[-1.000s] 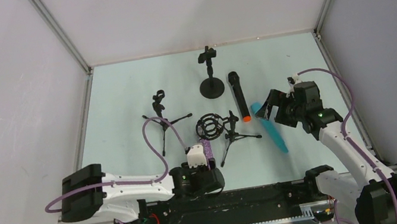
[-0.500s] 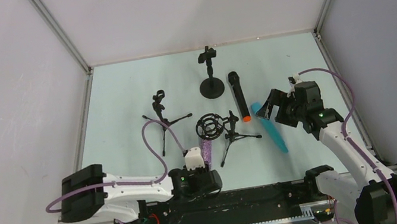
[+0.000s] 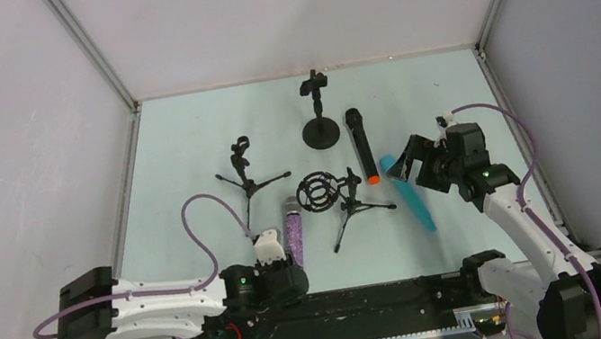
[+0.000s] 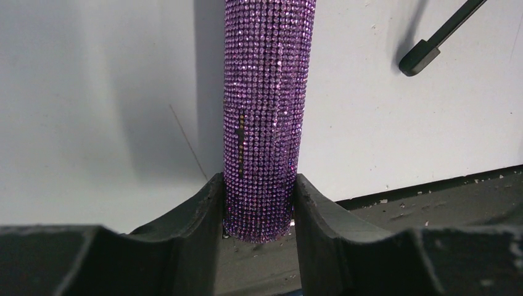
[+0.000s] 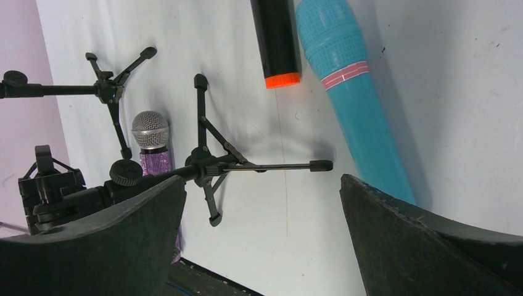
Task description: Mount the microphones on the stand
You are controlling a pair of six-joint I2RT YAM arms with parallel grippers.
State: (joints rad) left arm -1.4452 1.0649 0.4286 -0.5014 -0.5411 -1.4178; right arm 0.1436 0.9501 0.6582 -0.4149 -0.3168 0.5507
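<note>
The left end effector (image 4: 259, 192) is clenching the butt end of the glittery purple mic (image 4: 266, 105), with both fingers (image 4: 200, 216) pressing in on its sides. The mic is pointing away from the arm bases, down near the front edge of the tabletop (image 3: 183, 142). Its silver head (image 3: 292, 200) is sitting just left of the shock-mount ring (image 3: 317, 191) on the middle tripod stand (image 3: 348, 207). Honestly can't tell if the mic is being held up or is resting on the surface.

Over on the right, the right end effector (image 5: 262, 180) is hanging with its fingers spread wide apart, gripping nothing. It's hovering above the cyan mic (image 5: 361, 111). That one is lying flat on the tabletop at an angle, and its grille end is sitting right beside the black mic (image 5: 275, 37), close to the orange end (image 5: 282, 80).

The black mic is lying flat too, running toward the back wall, just right of the round-base stand (image 3: 319, 121). A second tripod stand (image 3: 247, 173) is standing farther left, well apart from the right arm. All three stands are sitting upright.
</note>
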